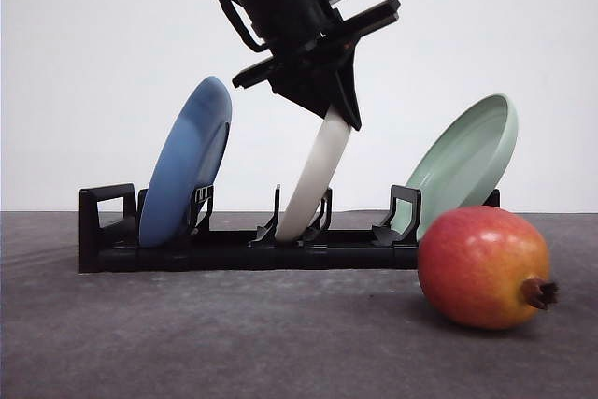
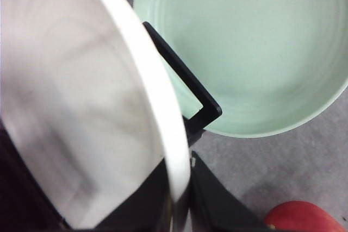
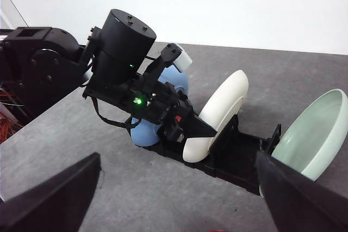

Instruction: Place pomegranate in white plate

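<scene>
The white plate (image 1: 318, 175) stands on edge, tilted, in the middle slot of a black rack (image 1: 234, 249). My left gripper (image 1: 344, 114) comes down from above and is shut on the plate's upper rim. In the left wrist view the cream rim (image 2: 163, 107) runs down between the dark fingers. The pomegranate (image 1: 481, 268), red fading to orange with a brown crown stub, lies on the grey table in front of the rack's right end; its red edge (image 2: 304, 218) is in the left wrist view. My right gripper (image 3: 179, 210) hangs open, well back from the rack, holding nothing.
A blue plate (image 1: 187, 165) leans in the rack's left slot and a pale green plate (image 1: 467, 161) in its right slot, just behind the pomegranate. The left arm (image 3: 119, 63) reaches over the rack. Grey table lies in front of the rack.
</scene>
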{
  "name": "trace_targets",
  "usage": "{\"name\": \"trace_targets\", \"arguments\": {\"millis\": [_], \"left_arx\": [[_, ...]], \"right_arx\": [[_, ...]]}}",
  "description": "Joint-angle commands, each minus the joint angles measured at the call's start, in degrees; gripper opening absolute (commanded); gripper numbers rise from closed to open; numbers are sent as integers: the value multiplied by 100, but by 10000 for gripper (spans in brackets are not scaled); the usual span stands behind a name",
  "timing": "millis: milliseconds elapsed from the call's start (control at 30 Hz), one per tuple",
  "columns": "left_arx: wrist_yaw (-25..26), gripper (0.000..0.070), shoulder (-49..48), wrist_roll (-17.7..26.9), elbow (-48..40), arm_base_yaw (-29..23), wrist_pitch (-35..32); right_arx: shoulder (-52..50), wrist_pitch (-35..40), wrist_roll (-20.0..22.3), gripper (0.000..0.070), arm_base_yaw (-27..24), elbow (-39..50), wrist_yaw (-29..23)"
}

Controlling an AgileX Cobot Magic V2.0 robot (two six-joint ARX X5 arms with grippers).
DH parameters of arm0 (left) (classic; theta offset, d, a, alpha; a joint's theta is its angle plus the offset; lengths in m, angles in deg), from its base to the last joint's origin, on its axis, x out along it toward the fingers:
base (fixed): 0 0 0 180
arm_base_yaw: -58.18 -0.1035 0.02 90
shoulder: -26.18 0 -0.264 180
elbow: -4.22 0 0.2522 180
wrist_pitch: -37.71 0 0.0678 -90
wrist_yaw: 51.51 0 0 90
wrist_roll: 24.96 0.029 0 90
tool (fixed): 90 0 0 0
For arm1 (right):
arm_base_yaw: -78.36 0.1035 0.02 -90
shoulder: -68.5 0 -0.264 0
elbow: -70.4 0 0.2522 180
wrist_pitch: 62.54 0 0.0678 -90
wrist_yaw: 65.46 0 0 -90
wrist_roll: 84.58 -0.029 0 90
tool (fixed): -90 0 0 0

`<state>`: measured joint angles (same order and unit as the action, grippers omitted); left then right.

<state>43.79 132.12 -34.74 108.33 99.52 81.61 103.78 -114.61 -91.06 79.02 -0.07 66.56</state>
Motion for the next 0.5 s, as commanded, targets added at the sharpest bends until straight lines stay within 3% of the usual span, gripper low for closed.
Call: {"name": "trace_targets", "arguments": {"millis": [0,300,467], "left_arx": [[70,0,-161,-20,144,107,-37],[68,0,-1369,-33,144,513,142],[60,0,-2096,44,144,964,868]], "right_arx": [[22,50,-61,582,7,-105,-4],[24,50,-59,582,7,-105,-4],[24,48,-61,582,7,-105,-6]]}}
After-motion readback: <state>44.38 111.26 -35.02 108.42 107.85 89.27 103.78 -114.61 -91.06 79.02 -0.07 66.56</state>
